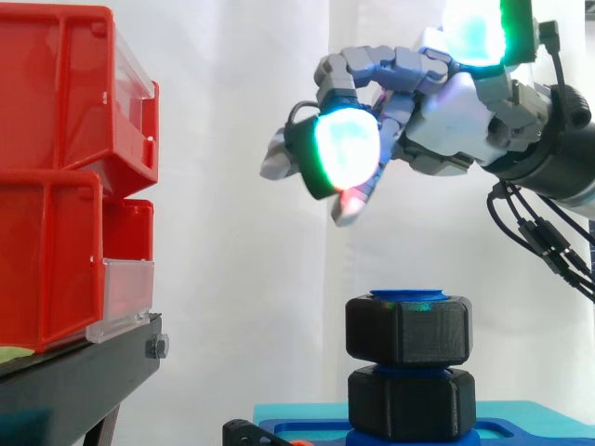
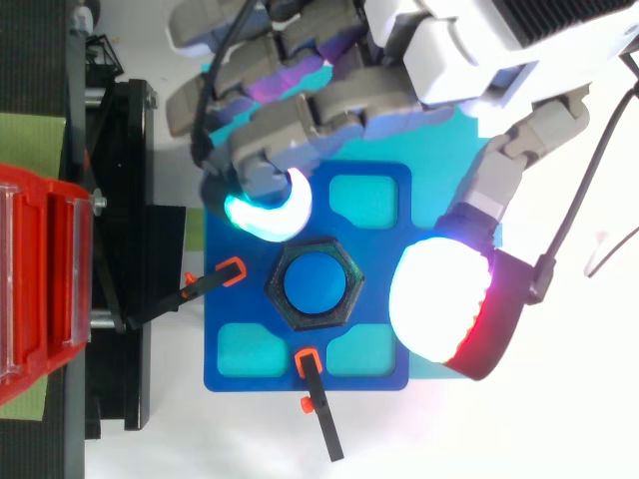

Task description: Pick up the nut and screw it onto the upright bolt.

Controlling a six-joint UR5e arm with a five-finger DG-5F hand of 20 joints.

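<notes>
The nut (image 1: 409, 330) sits atop the upright bolt (image 2: 315, 282) on the base plate (image 2: 215, 311), below the hand (image 1: 446, 116). Bins (image 1: 56, 186) stand left of it.

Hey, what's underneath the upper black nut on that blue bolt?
A second black hexagonal piece sits directly under the upper nut, above the blue base. The bolt shows its blue top; its shank is hidden inside both.

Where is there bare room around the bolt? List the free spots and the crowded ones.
Free: the white table off the blue plate, bottom right; the two teal recesses flanking the bottom clamp; the gap between the hand and the bolt, seen from the side. Crowded: the plate's left edge, where the left clamp meets the black stand.
</notes>
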